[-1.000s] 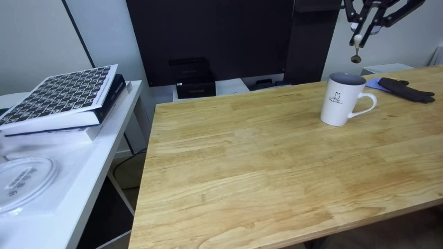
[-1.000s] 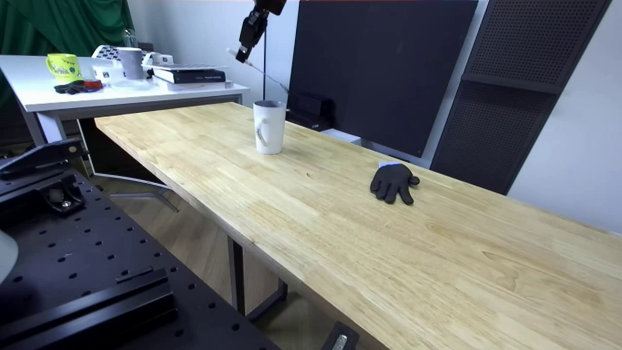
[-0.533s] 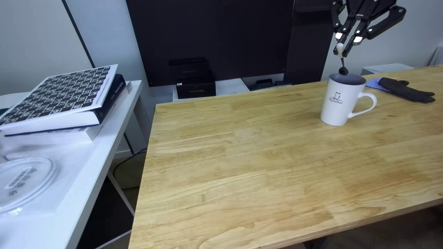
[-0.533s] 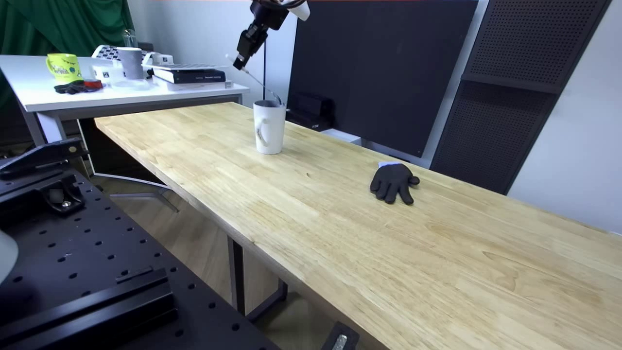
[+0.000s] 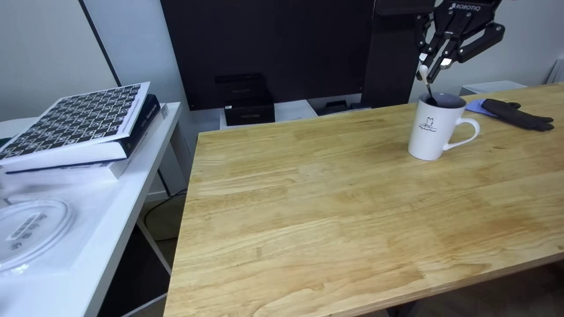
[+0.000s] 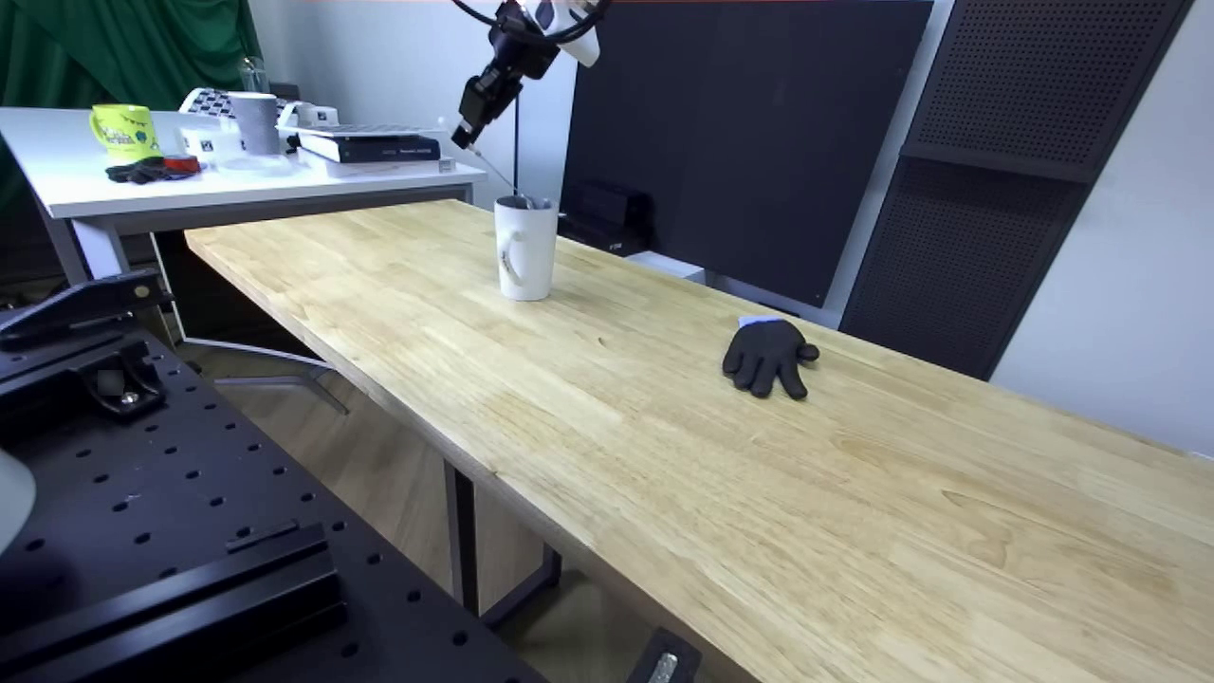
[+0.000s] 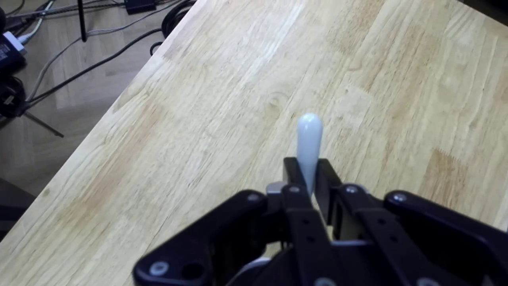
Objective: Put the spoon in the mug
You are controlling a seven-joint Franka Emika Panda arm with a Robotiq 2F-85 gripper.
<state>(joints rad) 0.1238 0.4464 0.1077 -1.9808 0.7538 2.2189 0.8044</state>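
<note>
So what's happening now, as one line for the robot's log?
hand: gripping spoon | spoon: tilted, tip inside mug | mug: upright on table | release: not yet

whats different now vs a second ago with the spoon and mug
In both exterior views the gripper has come down, and in the first also toward picture left, carrying the spoon with it. The spoon's bowl, higher than the rim of the white mug a second ago, now dips into its mouth. Nothing was newly grasped or let go: the jaws stay closed on the handle. Mug and dark glove stayed put.
</note>
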